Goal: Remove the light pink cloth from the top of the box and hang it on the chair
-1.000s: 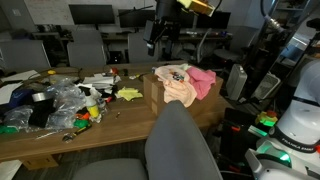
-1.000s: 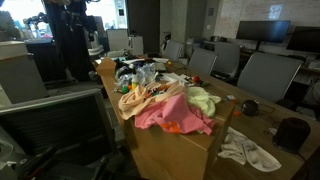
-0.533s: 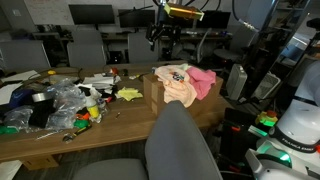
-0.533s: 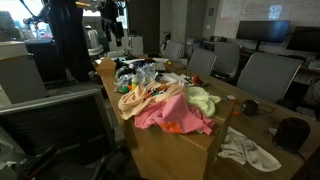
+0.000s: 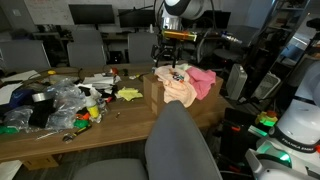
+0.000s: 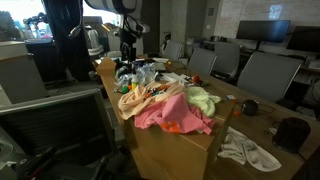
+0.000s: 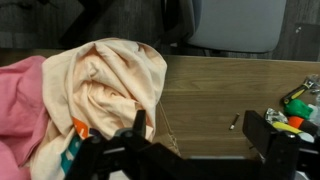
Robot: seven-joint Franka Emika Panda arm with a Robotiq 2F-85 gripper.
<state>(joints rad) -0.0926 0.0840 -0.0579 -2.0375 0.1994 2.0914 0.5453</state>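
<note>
The light pink cloth lies crumpled on top of the cardboard box on the wooden table, next to a deeper pink cloth. Both exterior views show it. In the wrist view it fills the left half. My gripper hangs open and empty just above the box's near-left part, clear of the cloth. In the wrist view its jaws straddle the box edge and bare table. A grey chair stands in front of the table, and its back shows in the wrist view.
Plastic bags and small toys crowd the table beside the box. A light green cloth also lies on the box. A white cloth lies on the table. More office chairs surround it.
My gripper has come down from high above the table to just over the box and cloths. The cloths have not moved.
</note>
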